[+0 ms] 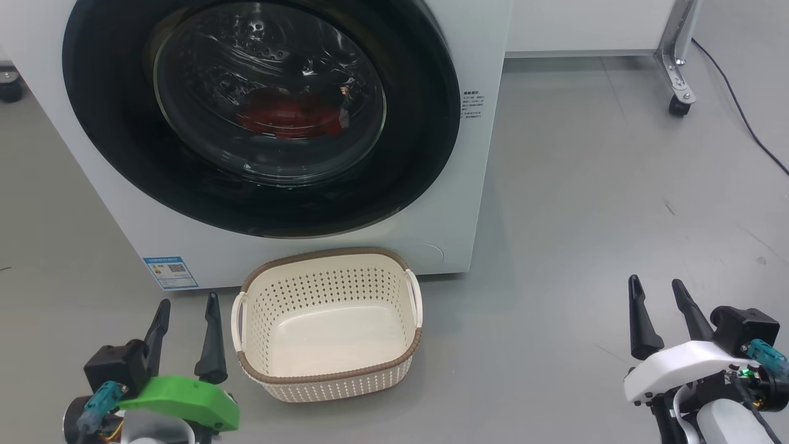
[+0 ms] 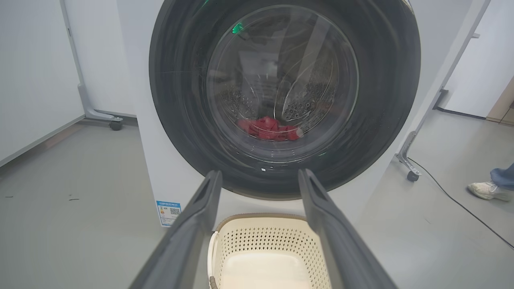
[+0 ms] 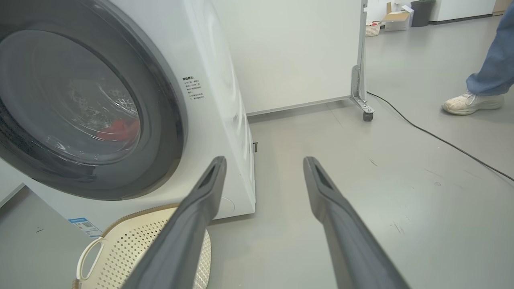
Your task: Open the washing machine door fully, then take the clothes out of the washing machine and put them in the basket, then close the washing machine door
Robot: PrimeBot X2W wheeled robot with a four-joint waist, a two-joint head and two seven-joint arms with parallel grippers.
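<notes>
1. The washing machine door [image 1: 419,142] is shut, flat on the front of the washing machine [image 1: 431,234]. Opening it is the first step, and it is not done yet.
2. The clothes [image 1: 290,117] lie low inside the drum [image 2: 305,100], behind the glass. The basket [image 1: 333,388] is empty. It sits on the floor [image 1: 585,216] just in front of the machine, under the door.
3. The left claw [image 1: 188,300] is spread wide and holds nothing. It hovers near, just left of the basket. The right claw [image 1: 655,280] is spread wide too and is empty. It is well off to the right, over bare floor.
4. To open the door well, one claw should likely hook a finger behind the door's edge. Then it should pull slowly in a round path, like opening a gate. No handle shows clearly, so the side that opens cannot be told.
5. The door should swing all the way, so the round mouth is free. The basket looks lower than the door, so the door may pass over it. That is worth watching.
6. The door's rim is wide, black, shiny and smooth, so a finger could slip on it. The window [image 1: 271,92] is clear glass and bulges like a bowl. The drum is shiny metal with many little holes.
7. The clothes are red, soft and crumpled. The basket is hard cream plastic full of small holes, with a brown woven-look rim and two white handles [image 1: 238,320]. The machine is a big white box with a small blue sticker [image 1: 171,272].
</notes>
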